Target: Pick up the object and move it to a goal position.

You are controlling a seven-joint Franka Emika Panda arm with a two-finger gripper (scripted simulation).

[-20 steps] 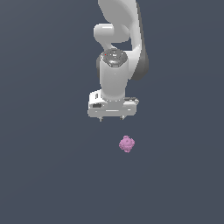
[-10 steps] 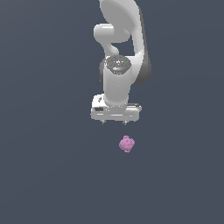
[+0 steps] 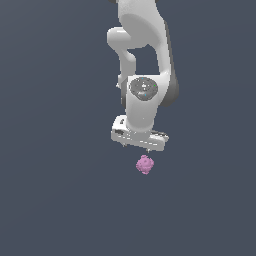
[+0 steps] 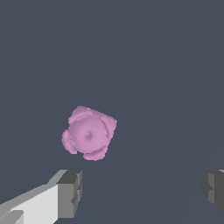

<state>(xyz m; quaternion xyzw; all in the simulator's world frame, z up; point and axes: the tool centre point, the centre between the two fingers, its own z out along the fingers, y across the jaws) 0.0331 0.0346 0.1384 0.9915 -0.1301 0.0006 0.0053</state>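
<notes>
Flat dark grey-blue counter (image 3: 55, 200) fills both views, nothing else lying on it that I can see. White arm (image 3: 142, 55) comes down from the top of the exterior view, wrist pointing down, with a round dark glossy cap on the joint facing the camera and a wide white hand block below it. Pincer (image 3: 137, 146) sits at the bottom of that block; in the exterior view only the short finger stubs show under the block, too small to read the gap. Wrist view settles it: one dark grey pad (image 4: 70, 192) on a white finger on one side, the other pad (image 4: 213, 189) at the far edge of the frame, wide bare gap between them, so the pincer is open and holds nothing. Object (image 3: 145, 164) is a small pink-purple lumpy blob, roughly round with bumpy lobes around a smooth dome. In the exterior view it appears just under the pincer, slightly toward the exterior view's right of the block's centre, apart from the fingers, not touching. In the wrist view the object (image 4: 89, 133) is off-centre relative to the gap: it sits nearer the pad on the white finger than the other pad, and ahead of both pads, not between them. It is narrower than the hand block.
</notes>
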